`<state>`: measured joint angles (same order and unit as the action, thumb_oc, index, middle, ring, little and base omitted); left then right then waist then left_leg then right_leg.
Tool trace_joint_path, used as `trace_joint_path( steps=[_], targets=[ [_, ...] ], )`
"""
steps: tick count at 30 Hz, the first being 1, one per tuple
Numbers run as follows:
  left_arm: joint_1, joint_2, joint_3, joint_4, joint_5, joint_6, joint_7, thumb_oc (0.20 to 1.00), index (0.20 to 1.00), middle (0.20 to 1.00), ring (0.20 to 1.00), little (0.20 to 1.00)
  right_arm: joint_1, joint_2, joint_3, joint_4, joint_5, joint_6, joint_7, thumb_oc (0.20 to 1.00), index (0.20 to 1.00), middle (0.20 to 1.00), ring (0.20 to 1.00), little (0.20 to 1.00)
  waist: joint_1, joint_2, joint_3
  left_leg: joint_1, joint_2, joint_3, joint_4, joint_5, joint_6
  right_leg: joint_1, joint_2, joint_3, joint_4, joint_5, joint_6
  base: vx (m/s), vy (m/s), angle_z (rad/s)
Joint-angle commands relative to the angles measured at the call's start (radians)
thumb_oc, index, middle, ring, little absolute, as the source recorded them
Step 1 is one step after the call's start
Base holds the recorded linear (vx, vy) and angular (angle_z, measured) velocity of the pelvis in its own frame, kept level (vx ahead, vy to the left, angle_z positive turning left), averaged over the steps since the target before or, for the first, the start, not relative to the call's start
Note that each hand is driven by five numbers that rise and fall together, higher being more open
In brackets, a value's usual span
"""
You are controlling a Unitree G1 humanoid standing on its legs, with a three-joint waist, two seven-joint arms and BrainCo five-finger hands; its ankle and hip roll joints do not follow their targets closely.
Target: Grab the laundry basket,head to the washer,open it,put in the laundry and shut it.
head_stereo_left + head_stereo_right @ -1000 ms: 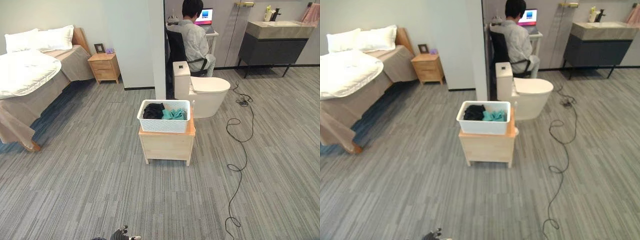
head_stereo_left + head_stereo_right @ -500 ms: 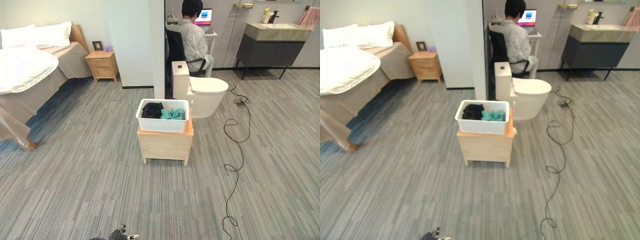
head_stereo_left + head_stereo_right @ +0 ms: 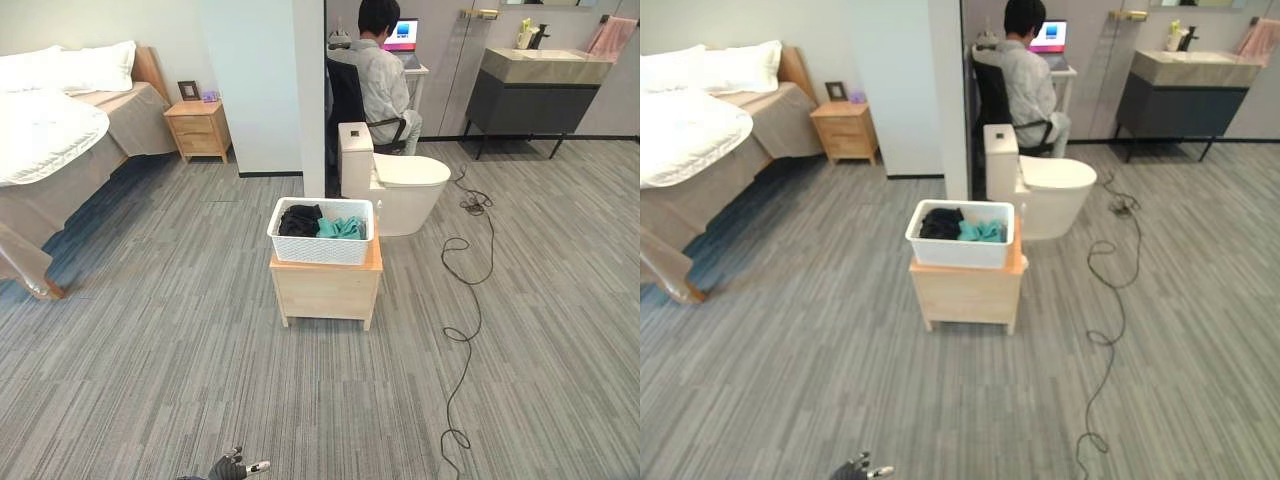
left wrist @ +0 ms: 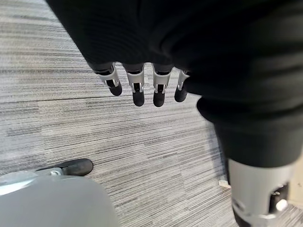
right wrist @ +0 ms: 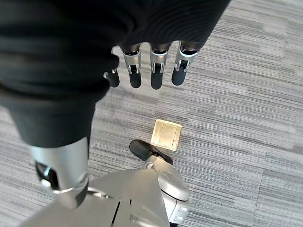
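A white laundry basket (image 3: 321,245) sits on a low wooden stool (image 3: 322,290) in the middle of the carpet, a few steps ahead of me. Black clothes (image 3: 298,220) and teal clothes (image 3: 341,228) lie inside it. My left hand (image 4: 138,92) hangs beside me over the floor, fingers straight and holding nothing; its tip also shows at the bottom edge of the left eye view (image 3: 232,468). In the right wrist view my right hand (image 5: 156,75) hangs the same way, open and empty. Both hands are far from the basket.
A white toilet (image 3: 395,185) stands just behind the stool. A person (image 3: 380,75) sits at a desk behind a partition wall (image 3: 265,90). A bed (image 3: 50,150) and nightstand (image 3: 197,128) are on the left, a dark vanity (image 3: 535,85) at the far right. A brass floor plate (image 5: 166,134) lies under my right hand.
The whole picture has shifted a little, so the camera has moved. The basket and stool stay where they were. Both hands still hang open.
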<state>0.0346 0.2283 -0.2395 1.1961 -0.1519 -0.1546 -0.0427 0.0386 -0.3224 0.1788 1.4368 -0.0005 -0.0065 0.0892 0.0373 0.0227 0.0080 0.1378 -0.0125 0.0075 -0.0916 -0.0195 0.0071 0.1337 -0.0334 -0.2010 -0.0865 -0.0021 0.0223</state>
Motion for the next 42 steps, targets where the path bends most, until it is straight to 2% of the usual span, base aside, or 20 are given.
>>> trace_joint_path(
  steps=[1,6,7,9,10,11,14,16,17,22,27,30,33,34,35,36,37,40,41,42],
  targets=[
    [-0.087,0.058,0.014,0.010,-0.002,-0.036,0.006,1.000,1.000,1.000,1.000,1.000,-0.011,-0.091,-0.034,0.131,0.026,-0.006,0.013,1.000,1.000,1.000,1.000,1.000,0.003,-0.043,-0.023,-0.036,0.066,0.024,0.004,-0.017,-0.066,-0.006,-0.108,0.068,-0.001,-0.004,0.108,0.00,0.000,0.00],
    [-0.100,0.084,-0.001,-0.046,0.015,-0.032,-0.016,1.000,1.000,1.000,1.000,1.000,-0.014,-0.221,-0.113,0.203,-0.001,0.009,0.027,1.000,1.000,1.000,1.000,1.000,0.000,-0.044,-0.025,-0.040,0.067,0.024,0.004,-0.019,-0.066,-0.009,-0.110,0.066,-0.001,-0.003,0.111,0.00,0.000,0.00],
    [-0.096,0.087,-0.001,-0.072,0.008,-0.028,-0.027,1.000,1.000,1.000,1.000,1.000,-0.027,-0.282,-0.145,0.211,-0.011,0.012,0.023,1.000,1.000,1.000,1.000,1.000,0.000,-0.045,-0.025,-0.041,0.067,0.025,0.004,-0.020,-0.066,-0.011,-0.111,0.065,-0.001,-0.002,0.113,0.00,0.000,0.00],
    [-0.090,0.088,0.004,-0.087,0.000,-0.026,-0.031,1.000,1.000,1.000,1.000,1.000,-0.041,-0.309,-0.151,0.200,-0.019,0.011,0.016,1.000,1.000,1.000,1.000,1.000,-0.001,-0.045,-0.025,-0.041,0.068,0.026,0.004,-0.021,-0.066,-0.011,-0.111,0.066,-0.001,-0.002,0.114,0.00,0.000,0.00],
    [-0.067,0.083,0.030,-0.141,-0.031,-0.025,-0.024,1.000,1.000,1.000,1.000,1.000,-0.050,-0.331,-0.155,0.093,-0.039,0.005,-0.017,1.000,1.000,1.000,1.000,1.000,-0.004,-0.045,-0.024,-0.041,0.068,0.029,0.004,-0.022,-0.065,-0.015,-0.110,0.072,-0.001,0.000,0.115,0.00,0.000,0.00],
    [-0.067,0.083,0.030,-0.142,-0.031,-0.024,-0.024,1.000,1.000,1.000,1.000,1.000,-0.049,-0.331,-0.155,0.092,-0.040,0.007,-0.017,1.000,1.000,1.000,1.000,1.000,-0.004,-0.045,-0.024,-0.041,0.068,0.029,0.004,-0.022,-0.065,-0.015,-0.110,0.072,-0.001,-0.001,0.115,0.00,0.005,-0.03],
    [-0.009,0.069,0.086,-0.254,-0.076,-0.025,-0.010,1.000,1.000,1.000,1.000,1.000,0.021,-0.369,-0.213,-0.397,-0.137,0.021,-0.077,1.000,1.000,1.000,1.000,1.000,-0.018,-0.041,-0.019,-0.040,0.070,0.041,0.004,-0.027,-0.064,-0.023,-0.109,0.082,-0.001,-0.002,0.118,0.00,0.006,-0.12],
    [0.009,0.052,0.118,-0.311,-0.112,-0.032,-0.002,1.000,1.000,1.000,1.000,1.000,0.072,-0.356,-0.269,-0.659,-0.183,0.022,-0.103,1.000,1.000,1.000,1.000,1.000,-0.029,-0.037,-0.015,-0.041,0.071,0.048,0.004,-0.031,-0.062,-0.029,-0.108,0.088,-0.001,-0.003,0.118,0.00,-0.001,-0.27],
    [0.002,0.038,0.125,-0.355,-0.144,-0.049,0.022,1.000,1.000,1.000,1.000,1.000,0.069,-0.320,-0.274,-0.749,-0.169,-0.006,-0.141,1.000,1.000,1.000,1.000,1.000,-0.032,-0.032,-0.011,-0.042,0.071,0.050,0.004,-0.034,-0.061,-0.032,-0.108,0.094,-0.001,-0.004,0.118,0.00,-0.013,-0.04],
    [-0.041,0.043,0.086,-0.442,-0.164,-0.062,0.088,1.000,1.000,1.000,1.000,1.000,-0.059,-0.250,-0.173,-0.741,-0.091,-0.039,-0.217,1.000,1.000,1.000,1.000,1.000,-0.019,-0.032,0.005,-0.042,0.074,0.049,0.004,-0.033,-0.063,-0.035,-0.106,0.093,-0.001,-0.004,0.114,0.00,-0.013,-0.03],
    [-0.101,0.046,0.033,-0.513,-0.179,-0.048,0.105,1.000,1.000,1.000,1.000,1.000,-0.154,-0.186,-0.082,-0.782,0.015,-0.048,-0.194,1.000,1.000,1.000,1.000,1.000,-0.008,-0.032,0.020,-0.054,0.077,0.044,0.004,-0.025,-0.068,-0.039,-0.103,0.084,-0.001,-0.006,0.108,0.00,-0.032,-0.05],
    [-0.124,0.052,0.010,-0.560,-0.172,-0.041,0.108,1.000,1.000,1.000,1.000,1.000,-0.167,-0.168,-0.051,-0.826,0.021,-0.048,-0.188,1.000,1.000,1.000,1.000,1.000,-0.009,-0.033,0.029,-0.068,0.078,0.032,0.004,-0.018,-0.071,-0.045,-0.097,0.078,-0.001,-0.009,0.101,0.00,-0.069,0.13],
    [-0.162,0.066,-0.029,-0.607,-0.154,-0.017,0.104,1.000,1.000,1.000,1.000,1.000,-0.155,-0.161,-0.060,-0.934,0.044,-0.054,-0.188,1.000,1.000,1.000,1.000,1.000,-0.015,-0.035,0.042,-0.075,0.101,0.016,0.004,-0.009,-0.082,-0.042,-0.069,0.069,0.004,-0.024,0.081,0.04,-0.236,0.40],
    [-0.206,0.091,-0.052,-0.682,-0.157,0.002,0.104,1.000,1.000,1.000,1.000,1.000,-0.149,-0.175,-0.073,-1.031,0.078,-0.058,-0.181,1.000,1.000,1.000,1.000,1.000,-0.007,-0.073,0.116,-0.194,0.116,-0.020,0.222,-0.022,-0.095,-0.082,-0.038,0.087,0.125,-0.078,0.026,-0.09,-0.259,0.45],
    [-0.224,0.092,-0.063,-0.685,-0.152,0.002,0.108,1.000,1.000,1.000,1.000,1.000,-0.152,-0.180,-0.078,-1.048,0.083,-0.067,-0.189,1.000,1.000,1.000,1.000,1.000,-0.008,-0.079,0.133,-0.254,0.104,-0.040,0.324,-0.037,-0.094,-0.085,-0.033,0.076,0.131,-0.085,0.019,-0.10,-0.278,0.52],
    [-0.247,0.088,-0.078,-0.681,-0.143,0.002,0.113,1.000,1.000,1.000,1.000,1.000,-0.160,-0.184,-0.079,-1.044,0.093,-0.071,-0.198,1.000,1.000,1.000,1.000,1.000,-0.003,-0.083,0.149,-0.292,0.099,-0.043,0.367,-0.024,-0.091,-0.077,-0.034,0.065,0.126,-0.091,0.016,0.06,-0.017,0.65],
    [-0.275,0.094,-0.095,-0.690,-0.087,0.003,0.114,1.000,1.000,1.000,1.000,1.000,-0.159,-0.200,-0.091,-1.029,0.091,-0.075,-0.196,1.000,1.000,1.000,1.000,1.000,-0.005,-0.085,0.151,-0.363,0.085,-0.025,0.341,-0.013,-0.083,-0.056,-0.038,0.030,0.100,-0.102,0.022,0.15,0.057,0.47],
    [-0.282,0.129,-0.104,-0.742,-0.012,-0.006,0.109,1.000,1.000,1.000,1.000,1.000,-0.166,-0.212,-0.125,-0.955,0.112,-0.076,-0.239,1.000,1.000,1.000,1.000,1.000,0.018,-0.089,0.141,-0.460,0.052,0.027,0.260,0.067,-0.077,-0.022,-0.025,0.016,0.074,-0.110,0.025,0.24,0.116,0.53],
    [-0.279,0.139,-0.101,-0.762,0.009,-0.001,0.110,1.000,1.000,1.000,1.000,1.000,-0.178,-0.206,-0.138,-0.924,0.124,-0.076,-0.252,1.000,1.000,1.000,1.000,1.000,0.032,-0.092,0.134,-0.471,0.042,0.028,0.245,0.081,-0.077,-0.020,-0.021,0.026,0.079,-0.117,0.028,0.34,0.165,0.43],
    [-0.265,0.151,-0.093,-0.790,0.032,0.004,0.107,1.000,1.000,1.000,1.000,1.000,-0.186,-0.198,-0.144,-0.902,0.128,-0.078,-0.256,1.000,1.000,1.000,1.000,1.000,0.047,-0.093,0.117,-0.446,0.031,0.026,0.228,0.061,-0.058,-0.018,-0.020,0.041,0.102,-0.140,0.039,0.39,0.186,-0.01]
  ],
)
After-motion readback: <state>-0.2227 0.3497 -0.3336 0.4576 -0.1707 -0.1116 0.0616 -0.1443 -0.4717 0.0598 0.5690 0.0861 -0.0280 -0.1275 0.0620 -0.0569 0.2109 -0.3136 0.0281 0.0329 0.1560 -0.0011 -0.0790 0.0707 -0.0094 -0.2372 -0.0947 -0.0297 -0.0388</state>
